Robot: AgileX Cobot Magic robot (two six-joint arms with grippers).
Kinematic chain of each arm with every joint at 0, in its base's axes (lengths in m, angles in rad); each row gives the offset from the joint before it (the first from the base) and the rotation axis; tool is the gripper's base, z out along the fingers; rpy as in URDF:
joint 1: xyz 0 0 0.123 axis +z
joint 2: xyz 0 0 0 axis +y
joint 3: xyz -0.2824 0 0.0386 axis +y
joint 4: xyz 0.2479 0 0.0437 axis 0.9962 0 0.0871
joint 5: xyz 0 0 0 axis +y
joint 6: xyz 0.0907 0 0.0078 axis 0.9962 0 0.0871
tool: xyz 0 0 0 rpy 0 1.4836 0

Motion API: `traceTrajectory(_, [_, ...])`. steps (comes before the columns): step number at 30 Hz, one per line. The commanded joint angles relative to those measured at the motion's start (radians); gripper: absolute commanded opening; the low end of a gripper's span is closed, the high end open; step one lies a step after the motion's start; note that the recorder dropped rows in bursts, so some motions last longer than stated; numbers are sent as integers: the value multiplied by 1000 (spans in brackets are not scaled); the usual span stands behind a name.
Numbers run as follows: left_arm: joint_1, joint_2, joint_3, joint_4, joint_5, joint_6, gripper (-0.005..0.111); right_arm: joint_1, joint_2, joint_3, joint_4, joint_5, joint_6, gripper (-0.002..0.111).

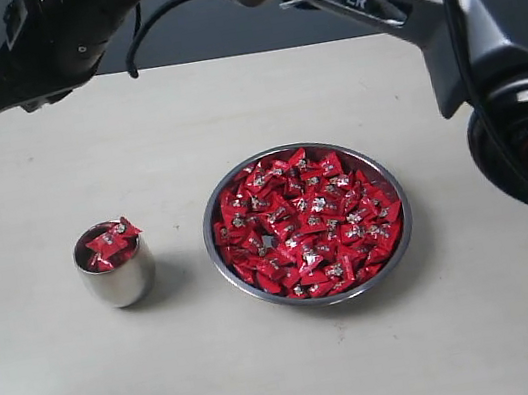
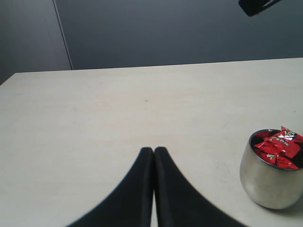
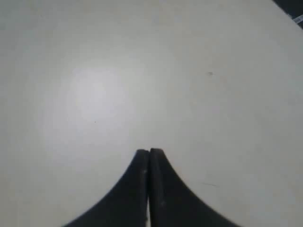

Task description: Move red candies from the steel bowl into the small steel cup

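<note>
Most candies (image 1: 307, 221) fill the bowl (image 1: 332, 299) near the cup (image 1: 116, 281), with the cup itself filled to its rim, so the job looks done or nearly done. The cup stands upright, mouth up, and one candy tilts out over its rim. The candies in the bowl lie every which way, sharing no long axis. The right gripper (image 3: 149, 152) hangs above bare table (image 1: 228, 102) beyond the cup, jaws pressed together and empty. The left gripper (image 2: 154, 150), jaws likewise together and empty, sits well above the table, apart from the cup.
</note>
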Motion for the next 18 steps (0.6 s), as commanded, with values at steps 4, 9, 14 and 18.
traceTrajectory(4, [1, -4, 4, -3, -2, -2, 0, -23, -147, 267, 9, -240, 17, -1])
traceTrajectory(9, [1, -4, 4, -3, -2, -2, 0, -48, -296, 534, 7, -398, 7, -1])
traceTrajectory(14, [1, -4, 4, -3, -2, -2, 0, -114, -480, 779, -8, -519, -12, -1])
traceTrajectory(18, [1, -4, 4, -3, -2, -2, 0, -169, -587, 928, 10, -556, -10, -1])
